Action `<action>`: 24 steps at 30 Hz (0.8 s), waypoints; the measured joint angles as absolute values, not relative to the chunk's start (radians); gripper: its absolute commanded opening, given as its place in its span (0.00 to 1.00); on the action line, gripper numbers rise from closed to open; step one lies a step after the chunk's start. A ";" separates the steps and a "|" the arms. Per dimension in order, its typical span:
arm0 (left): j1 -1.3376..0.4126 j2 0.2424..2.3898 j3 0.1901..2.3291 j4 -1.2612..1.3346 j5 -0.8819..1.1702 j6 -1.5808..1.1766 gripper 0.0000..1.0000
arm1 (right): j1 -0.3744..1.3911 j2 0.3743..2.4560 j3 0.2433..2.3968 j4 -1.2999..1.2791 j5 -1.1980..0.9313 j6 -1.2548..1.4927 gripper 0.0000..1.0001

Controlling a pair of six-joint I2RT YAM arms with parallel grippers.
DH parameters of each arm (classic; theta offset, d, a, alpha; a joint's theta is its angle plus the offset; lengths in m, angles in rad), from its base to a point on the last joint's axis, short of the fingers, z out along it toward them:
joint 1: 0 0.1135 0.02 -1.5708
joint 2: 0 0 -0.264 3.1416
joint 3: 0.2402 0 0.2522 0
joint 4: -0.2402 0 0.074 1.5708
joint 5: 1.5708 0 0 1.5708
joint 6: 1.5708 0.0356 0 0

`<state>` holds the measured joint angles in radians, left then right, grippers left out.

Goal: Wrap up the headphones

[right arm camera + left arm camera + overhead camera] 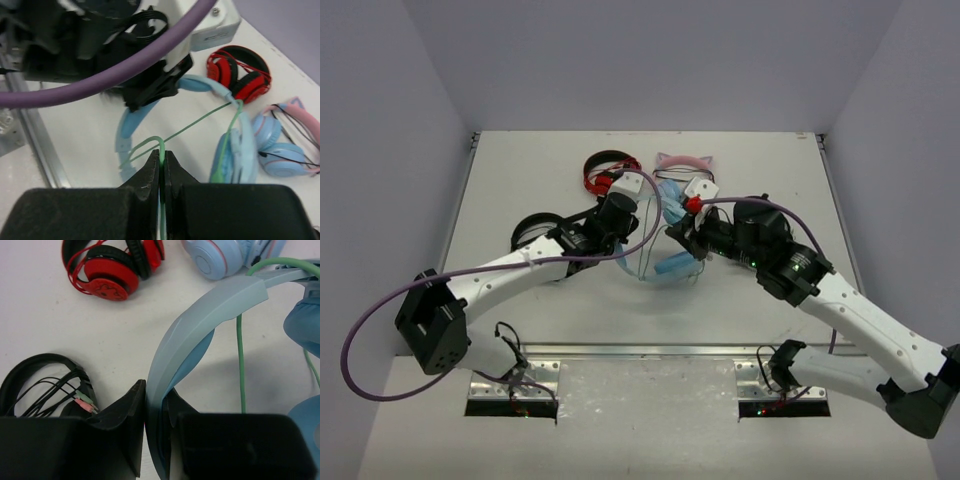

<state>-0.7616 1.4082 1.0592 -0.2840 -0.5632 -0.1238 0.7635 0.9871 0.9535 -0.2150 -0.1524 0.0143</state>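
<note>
The light-blue headphones (672,266) are held up between both arms over the middle of the table. My left gripper (156,392) is shut on the wide blue headband (215,300). In the top view the left gripper (618,222) is left of the headphones and the right gripper (686,236) is right of them. My right gripper (161,156) is shut on the thin mint-green cable (200,122), which bends into a loop just above the fingertips. The cable (240,365) runs across the headband to an ear cup (235,150).
Red-and-black headphones (605,172) and the pale-blue pair with pink cat ears (682,164) lie at the back of the table. Black headphones (535,232) with a thin black cable lie left, under the left arm. Grey walls close in the table.
</note>
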 measured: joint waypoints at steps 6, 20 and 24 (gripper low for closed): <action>-0.811 1.341 1.015 -0.310 -0.530 -0.142 0.00 | 0.732 1.029 0.975 -0.228 -0.029 -0.087 0.01; -0.906 1.205 1.023 -0.463 -0.494 -0.185 0.00 | 0.609 1.092 0.979 -0.234 -0.077 -0.130 0.16; -0.909 1.194 1.024 -0.491 -0.474 -0.166 0.00 | 0.608 1.113 0.982 -0.207 -0.110 -0.122 0.28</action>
